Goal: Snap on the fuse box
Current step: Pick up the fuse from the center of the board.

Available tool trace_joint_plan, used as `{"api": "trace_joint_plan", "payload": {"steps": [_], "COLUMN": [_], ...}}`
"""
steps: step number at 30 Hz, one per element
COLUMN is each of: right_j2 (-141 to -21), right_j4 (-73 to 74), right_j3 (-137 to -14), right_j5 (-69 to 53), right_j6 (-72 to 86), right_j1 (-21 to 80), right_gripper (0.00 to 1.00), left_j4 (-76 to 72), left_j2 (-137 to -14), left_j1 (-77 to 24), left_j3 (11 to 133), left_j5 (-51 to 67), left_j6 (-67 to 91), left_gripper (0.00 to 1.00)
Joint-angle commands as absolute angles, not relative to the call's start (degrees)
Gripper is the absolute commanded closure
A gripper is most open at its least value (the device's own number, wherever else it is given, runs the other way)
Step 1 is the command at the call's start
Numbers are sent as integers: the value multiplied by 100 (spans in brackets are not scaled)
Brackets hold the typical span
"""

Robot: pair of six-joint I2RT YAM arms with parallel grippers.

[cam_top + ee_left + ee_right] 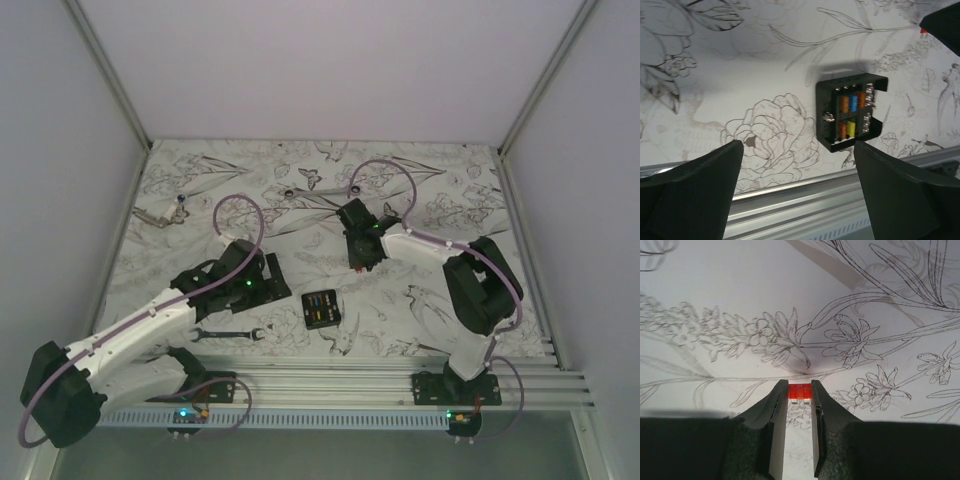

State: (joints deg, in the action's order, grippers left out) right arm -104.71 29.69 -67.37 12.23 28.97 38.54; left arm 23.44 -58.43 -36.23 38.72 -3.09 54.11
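The fuse box (pixel 320 309) is a small black square box lying open on the patterned table, with orange, blue and yellow fuses showing inside (pixel 850 117). My left gripper (pixel 275 290) hangs just left of it, open wide with nothing between its fingers (pixel 798 150); the box lies beyond the right fingertip. My right gripper (pixel 362 262) is farther back, behind the box and apart from it. Its fingertips (pixel 800 389) press on both sides of a small red fuse (pixel 799 392), close over the table.
A black-and-silver wrench (pixel 228 334) lies in front of the left arm. Another tool (pixel 160 214) and small parts (pixel 290 192) sit at the back. An aluminium rail (pixel 815 195) runs along the near edge. Walls close in both sides.
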Motion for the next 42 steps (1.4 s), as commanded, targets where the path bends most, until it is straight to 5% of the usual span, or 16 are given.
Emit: {"api": "trace_joint_plan", "payload": {"steps": [1,15,26,42], "right_j2": [-9844,-8427,-7922,-7603], "right_j4": [2655,1804,1050,614], "right_j3": [-6640,-6052,-5588,-5276], "right_j5": [936,-36,-417,-662], "right_j6": [2990,3685,4409,4852], "right_j1": [3933,4063,4277,4325], "right_gripper": [77,77,77,78], "left_j4": [1806,-316,-1212,-1740], "left_j2": [-5898,-6267,-6584,-6782], "left_j1": [-3911,-4567,-5103,-5324], "left_j3": [3900,3729,3955,4030], "left_j5": [-446,-920,-1562,-2074], "left_j6": [5256,5098,4911,5038], "left_gripper": [5,17,48,69]}}
